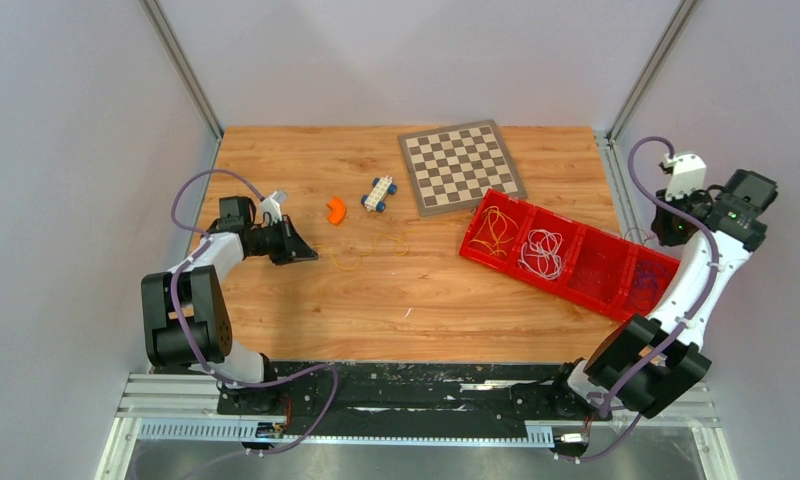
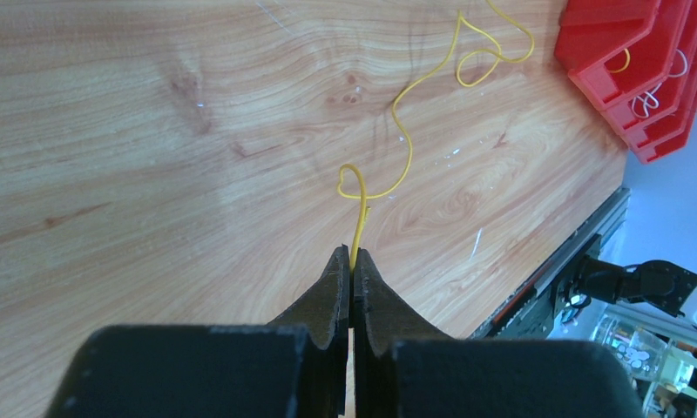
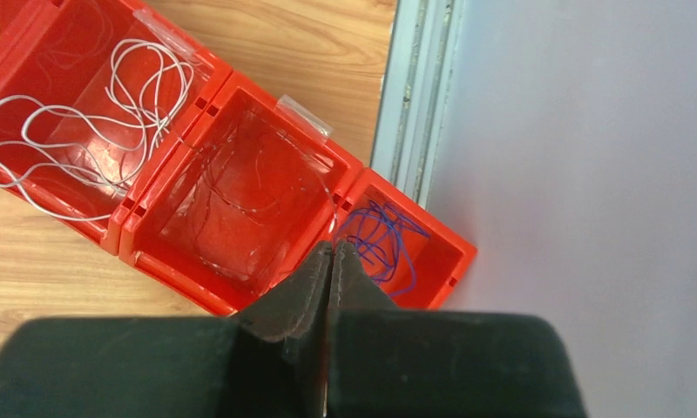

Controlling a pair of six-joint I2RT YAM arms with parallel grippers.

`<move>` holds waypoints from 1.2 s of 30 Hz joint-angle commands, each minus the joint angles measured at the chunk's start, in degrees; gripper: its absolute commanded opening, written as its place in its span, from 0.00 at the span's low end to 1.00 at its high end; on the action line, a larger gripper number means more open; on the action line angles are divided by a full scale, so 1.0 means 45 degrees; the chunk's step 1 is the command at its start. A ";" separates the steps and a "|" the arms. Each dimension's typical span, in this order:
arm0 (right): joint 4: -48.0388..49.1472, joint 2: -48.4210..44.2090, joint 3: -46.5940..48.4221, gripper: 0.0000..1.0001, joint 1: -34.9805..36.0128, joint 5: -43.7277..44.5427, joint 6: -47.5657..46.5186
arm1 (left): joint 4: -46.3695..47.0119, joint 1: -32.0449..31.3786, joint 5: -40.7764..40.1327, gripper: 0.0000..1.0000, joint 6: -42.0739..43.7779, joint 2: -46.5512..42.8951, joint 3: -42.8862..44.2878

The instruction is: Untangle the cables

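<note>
My left gripper (image 2: 352,258) is shut on the end of a thin yellow cable (image 2: 401,165), which curls away over the wooden table towards the red tray (image 2: 602,39). From above, that left gripper (image 1: 306,253) lies low at the table's left, and the yellow cable (image 1: 352,263) trails to its right. The tray (image 1: 536,282) holds sorted cables: yellow (image 1: 493,233), white (image 1: 542,252), thin dark ones (image 3: 227,187) and blue (image 3: 384,239). My right gripper (image 3: 332,249) hangs shut on a thin dark cable above the tray's right end.
A chessboard (image 1: 461,166) lies at the back of the table. An orange curved piece (image 1: 336,209) and a white and blue toy car (image 1: 379,192) sit left of it. Metal frame posts and grey walls close in both sides.
</note>
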 commanded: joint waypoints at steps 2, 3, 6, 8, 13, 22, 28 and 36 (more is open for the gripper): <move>0.2660 0.0533 -0.0418 0.00 0.1469 0.1934 0.1165 | -0.0034 -0.0055 -0.0329 0.00 0.0074 0.0273 0.0742; 0.2660 0.0627 -0.0359 0.00 0.1632 0.1932 0.1374 | -0.0051 -0.0055 -0.0322 0.00 0.0072 0.0337 0.0766; 0.2497 0.0684 -0.0633 0.00 0.2156 0.1704 0.1567 | -0.0001 -0.0054 -0.0271 0.00 0.0036 0.0459 0.0792; 0.2181 0.0627 -0.1062 0.00 0.2549 0.1240 0.1598 | 0.0075 -0.0057 -0.0243 0.00 0.0004 0.0561 0.0763; 0.1811 0.0998 -0.2338 0.00 0.3162 0.0845 0.2039 | 0.0200 -0.0056 -0.0156 0.00 -0.0129 0.0774 0.0858; 0.2818 0.2722 -0.3659 0.00 0.3170 0.1576 0.2063 | 0.0296 -0.0055 0.0138 0.00 -0.0372 0.1021 0.1305; 0.3768 0.3486 -0.4532 0.00 0.3171 0.1981 0.1872 | 0.0159 -0.0055 0.0124 0.00 -0.0156 0.1021 0.1106; 0.3528 0.3361 -0.4472 0.07 0.3116 0.2099 0.1827 | -0.0155 -0.0064 0.0095 0.00 0.0070 0.1064 0.1254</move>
